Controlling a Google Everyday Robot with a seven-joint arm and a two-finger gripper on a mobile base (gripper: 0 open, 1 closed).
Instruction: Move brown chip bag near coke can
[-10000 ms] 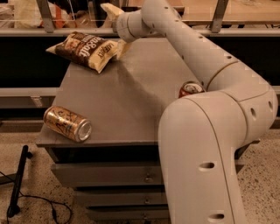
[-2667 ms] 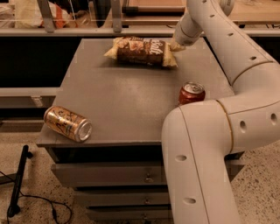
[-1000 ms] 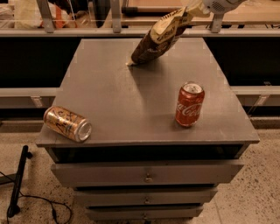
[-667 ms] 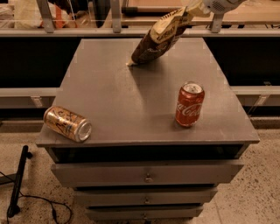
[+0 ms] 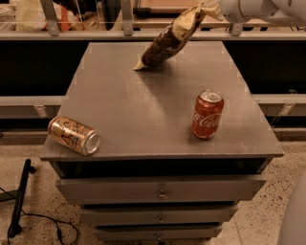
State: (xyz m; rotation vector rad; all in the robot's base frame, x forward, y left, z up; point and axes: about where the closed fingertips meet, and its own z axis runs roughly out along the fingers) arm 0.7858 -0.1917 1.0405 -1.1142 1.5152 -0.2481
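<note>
The brown chip bag (image 5: 168, 40) hangs tilted over the far middle of the grey cabinet top (image 5: 143, 105), its lower cream end touching or just above the surface. My gripper (image 5: 209, 9) is at the top right edge of the view, shut on the bag's upper end. The red coke can (image 5: 207, 114) stands upright near the front right of the cabinet top, well in front of the bag and to its right.
A gold-tan can (image 5: 74, 135) with dark scribbles lies on its side at the front left corner. The cabinet has drawers (image 5: 162, 191) below. A shelf rail (image 5: 143, 34) runs behind the cabinet. A black stand and cable (image 5: 19, 201) are on the floor at left.
Ten seconds ago the bag lay at the far left corner; it was dragged right, then lifted by one end. Over the last second it has barely moved.
</note>
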